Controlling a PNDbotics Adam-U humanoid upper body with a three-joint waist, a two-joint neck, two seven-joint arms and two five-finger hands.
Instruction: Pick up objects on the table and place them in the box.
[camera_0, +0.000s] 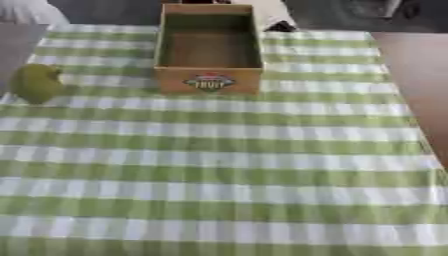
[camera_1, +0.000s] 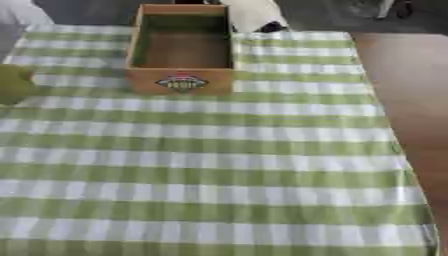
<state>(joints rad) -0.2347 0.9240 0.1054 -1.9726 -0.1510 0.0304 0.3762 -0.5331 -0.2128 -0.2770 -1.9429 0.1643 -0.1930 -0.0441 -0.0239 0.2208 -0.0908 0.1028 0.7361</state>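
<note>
No hand is in view, so its state is unknown; the green fruit (camera_0: 37, 82) left of the box (camera_0: 208, 80) looks smooth, rounded, best grasped around its middle.

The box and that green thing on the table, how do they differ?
The box is brown cardboard with straight walls and a printed label on its front; the green object is yellow-green and rounded, with no markings I can make out. The box is much larger. The box sits near the table's middle at the far side; the green object lies to its left, apart from it. Both rest on the green checked cloth.
</note>
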